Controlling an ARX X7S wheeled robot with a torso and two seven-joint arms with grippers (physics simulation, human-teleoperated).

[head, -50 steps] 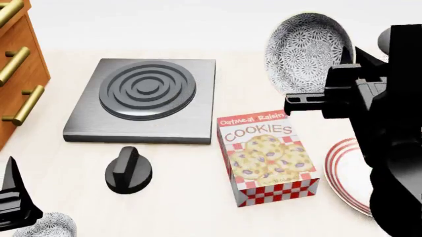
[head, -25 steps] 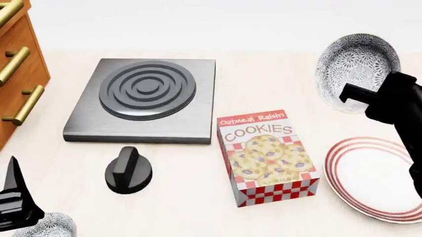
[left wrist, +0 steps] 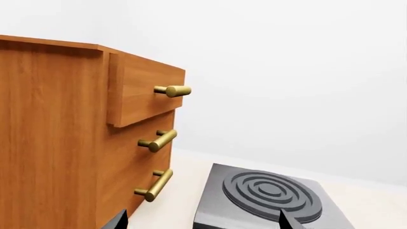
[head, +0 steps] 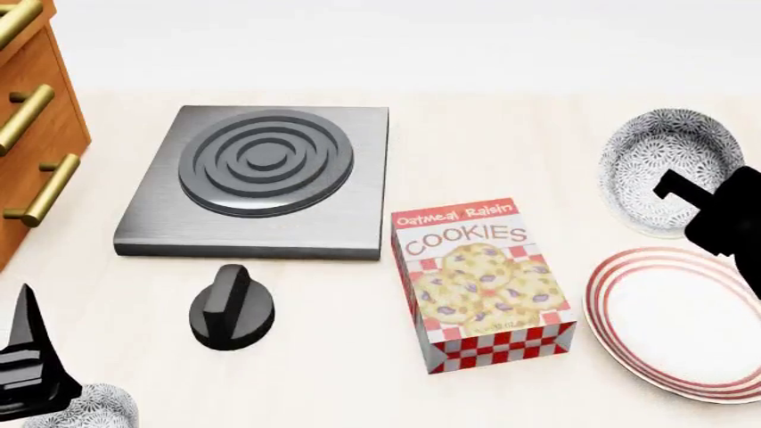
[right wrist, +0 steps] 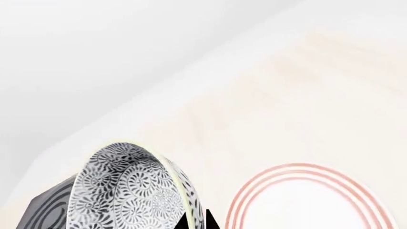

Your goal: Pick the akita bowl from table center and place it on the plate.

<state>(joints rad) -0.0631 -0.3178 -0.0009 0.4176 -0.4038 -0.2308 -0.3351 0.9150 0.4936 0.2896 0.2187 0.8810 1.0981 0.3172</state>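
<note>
The akita bowl point(head: 666, 165) hangs tilted at the far right, just beyond the plate point(head: 683, 325), its patterned inside facing me. My right gripper point(head: 687, 194) is shut on the bowl's lower rim. In the right wrist view the black fingertips point(right wrist: 210, 220) pinch the rim of the akita bowl point(right wrist: 124, 188), and the red-ringed plate point(right wrist: 311, 202) lies beside it on the table. My left gripper point(head: 30, 361) rests low at the near left, open and holding nothing; in its wrist view the left gripper point(left wrist: 203, 225) shows only two wide-apart tips.
A cookie box point(head: 487, 285) stands left of the plate. A black knob point(head: 232, 308) and a grey burner slab point(head: 262, 178) sit further left, a wooden drawer cabinet point(head: 36, 116) at the left edge. A second patterned bowl point(head: 95, 408) lies by the left gripper.
The right gripper has carried the bowl rightward and downward, from beyond the cookie box to just beyond the plate. Its arm has drawn back out of the head view. The left arm is unmoved.
</note>
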